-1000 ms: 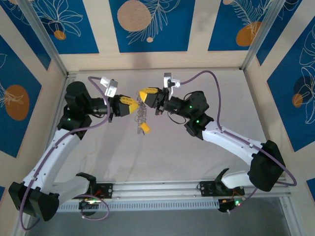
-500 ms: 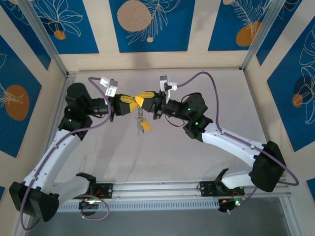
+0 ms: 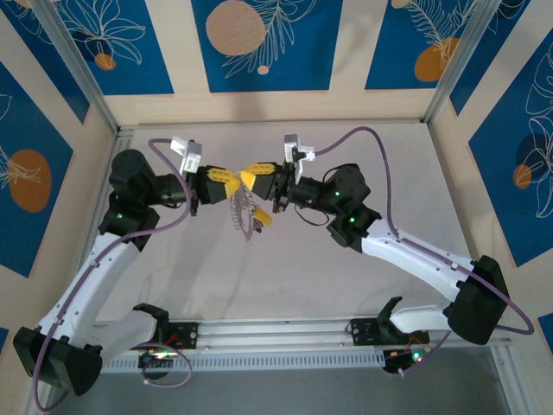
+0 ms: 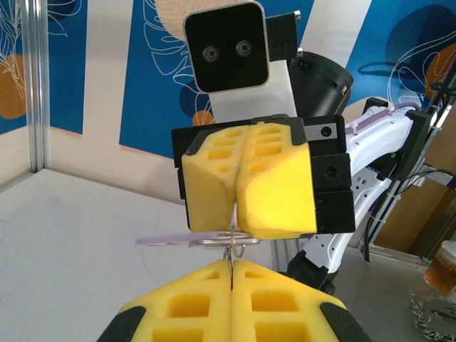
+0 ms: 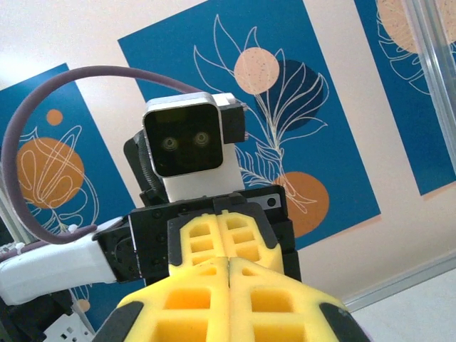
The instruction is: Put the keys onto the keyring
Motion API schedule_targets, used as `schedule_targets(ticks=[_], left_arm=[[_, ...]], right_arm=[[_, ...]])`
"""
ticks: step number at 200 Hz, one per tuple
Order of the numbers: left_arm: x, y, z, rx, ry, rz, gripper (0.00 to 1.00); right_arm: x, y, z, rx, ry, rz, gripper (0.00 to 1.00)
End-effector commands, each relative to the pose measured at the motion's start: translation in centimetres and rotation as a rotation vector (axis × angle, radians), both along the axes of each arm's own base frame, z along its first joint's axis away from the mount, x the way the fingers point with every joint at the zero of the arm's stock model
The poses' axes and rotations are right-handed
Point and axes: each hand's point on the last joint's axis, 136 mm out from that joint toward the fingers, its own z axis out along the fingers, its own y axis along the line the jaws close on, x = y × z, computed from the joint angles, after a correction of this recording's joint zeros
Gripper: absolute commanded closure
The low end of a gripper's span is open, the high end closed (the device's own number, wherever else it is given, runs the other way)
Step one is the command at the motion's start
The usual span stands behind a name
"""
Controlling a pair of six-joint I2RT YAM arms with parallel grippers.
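Over the middle of the table my left gripper (image 3: 235, 184) and right gripper (image 3: 249, 178) meet tip to tip, both shut. The grey keyring (image 3: 241, 210) hangs below them with small silvery keys and a yellow tag (image 3: 262, 219). In the left wrist view my left gripper (image 4: 231, 265) pinches the keyring's thin wire (image 4: 232, 251). Facing it, the right gripper (image 4: 237, 226) is closed on thin metal, and a key with a pale lilac head (image 4: 167, 241) lies crosswise at its tips. In the right wrist view the right gripper (image 5: 228, 262) touches the left gripper (image 5: 222, 241); the metal is hidden.
The pale tabletop (image 3: 285, 277) spreads below the hanging ring. Blue patterned walls (image 3: 259, 43) close the back and sides. Purple cables (image 3: 380, 164) loop off both wrists. The arm bases sit on the rail (image 3: 276, 333) at the near edge.
The right gripper has barely moved; its tips still touch the left gripper's. The hanging ring and yellow tag have swung a little to the right and up.
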Motion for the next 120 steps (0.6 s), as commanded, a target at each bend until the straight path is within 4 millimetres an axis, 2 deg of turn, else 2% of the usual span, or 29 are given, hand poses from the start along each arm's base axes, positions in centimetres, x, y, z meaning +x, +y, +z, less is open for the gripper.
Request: schedule_targets(ticks=[1, 120], left_arm=[[-1.3, 0.2, 1.1, -0.023, -0.054, -0.03, 1.0], [-2.2, 0.5, 1.3, -0.012, -0.062, -0.044, 1.0]], right_arm=[[-0.3, -0.7, 1.0, 0.008, -0.035, -0.04, 1.0], [-0.5, -2.0, 0.9, -0.037, -0.026, -0.036, 1.0]])
